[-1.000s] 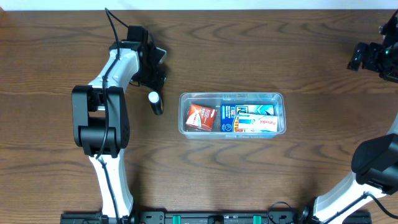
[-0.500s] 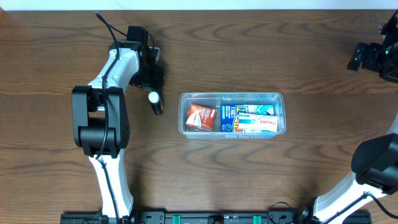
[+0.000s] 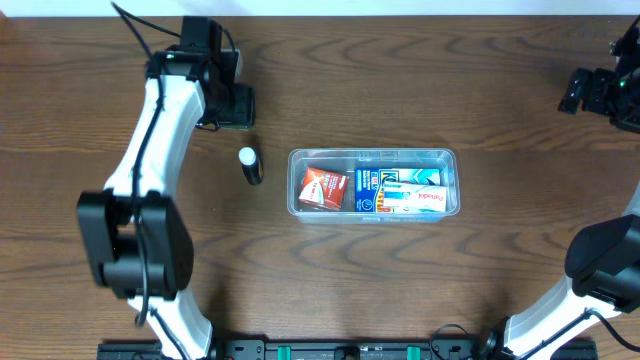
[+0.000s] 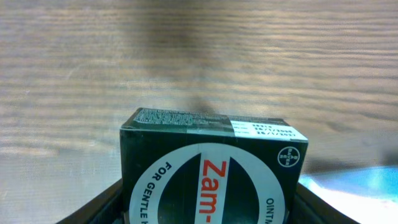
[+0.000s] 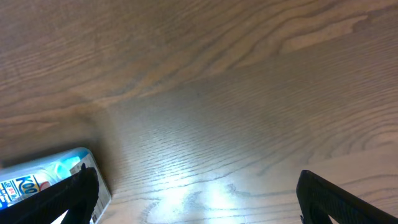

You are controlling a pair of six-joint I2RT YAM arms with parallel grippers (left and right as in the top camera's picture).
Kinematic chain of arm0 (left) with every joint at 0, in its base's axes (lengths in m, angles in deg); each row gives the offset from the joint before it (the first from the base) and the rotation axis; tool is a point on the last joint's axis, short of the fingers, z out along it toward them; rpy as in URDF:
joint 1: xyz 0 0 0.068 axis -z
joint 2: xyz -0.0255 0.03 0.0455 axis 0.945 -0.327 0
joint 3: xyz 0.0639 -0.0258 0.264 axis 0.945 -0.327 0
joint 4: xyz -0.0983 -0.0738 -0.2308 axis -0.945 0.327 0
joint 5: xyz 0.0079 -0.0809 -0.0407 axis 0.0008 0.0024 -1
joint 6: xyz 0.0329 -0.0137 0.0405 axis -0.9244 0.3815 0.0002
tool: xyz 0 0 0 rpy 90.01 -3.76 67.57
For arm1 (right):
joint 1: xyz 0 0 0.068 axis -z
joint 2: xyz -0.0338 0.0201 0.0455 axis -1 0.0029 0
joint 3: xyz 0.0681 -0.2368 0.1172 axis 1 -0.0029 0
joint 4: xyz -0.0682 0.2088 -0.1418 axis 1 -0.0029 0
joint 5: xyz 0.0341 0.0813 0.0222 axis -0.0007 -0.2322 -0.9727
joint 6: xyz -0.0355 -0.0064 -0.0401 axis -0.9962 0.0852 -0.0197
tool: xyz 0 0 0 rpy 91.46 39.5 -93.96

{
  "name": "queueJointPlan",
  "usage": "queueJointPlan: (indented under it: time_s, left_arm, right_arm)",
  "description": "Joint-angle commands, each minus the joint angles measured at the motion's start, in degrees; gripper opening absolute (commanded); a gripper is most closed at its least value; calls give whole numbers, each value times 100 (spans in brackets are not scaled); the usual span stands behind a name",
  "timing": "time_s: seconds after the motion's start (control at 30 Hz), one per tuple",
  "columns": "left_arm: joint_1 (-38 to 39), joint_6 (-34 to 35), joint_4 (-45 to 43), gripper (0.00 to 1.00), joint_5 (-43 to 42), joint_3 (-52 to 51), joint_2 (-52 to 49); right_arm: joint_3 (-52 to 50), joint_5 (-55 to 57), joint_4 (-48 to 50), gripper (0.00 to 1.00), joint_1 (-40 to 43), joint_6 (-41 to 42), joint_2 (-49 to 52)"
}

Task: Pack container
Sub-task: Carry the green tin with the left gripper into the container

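Left gripper (image 3: 238, 105) clamped on a dark green box (image 4: 208, 168), jaws on its two sides; left arm stretched to the far left of the table (image 3: 450, 290), elbow bent, wrist pointing right

Only the left wrist view shows the box print: white oval, red "Zam-", label strip on top

Right gripper (image 3: 592, 92) at the far right edge, jaws wide apart and empty; in the right wrist view its fingers (image 5: 336, 198) frame bare wood, with a blue-white pack (image 5: 43, 180) at the lower left

Container (image 3: 372, 152) mid-table, well apart from both grippers, holding an orange pack (image 3: 323, 187) and blue-white boxes (image 3: 405, 190)

Black tube (image 3: 250, 165) with a white cap lies just left of it

Dark brown wood grain, white strip along the far edge
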Motion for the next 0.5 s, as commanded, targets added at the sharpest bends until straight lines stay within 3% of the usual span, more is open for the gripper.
queueJointPlan:
  time_s: [0.0, 0.23, 0.47]
  left_arm:
    - [175, 341, 295, 65, -61, 59, 433]
    - [933, 664, 1097, 65, -81, 59, 887]
    - [1871, 1150, 1241, 65, -79, 35, 883]
  right_arm:
    - [90, 9, -7, 99, 26, 79, -138]
    - [90, 11, -7, 99, 26, 79, -138]
    - [90, 11, -7, 99, 26, 79, -138]
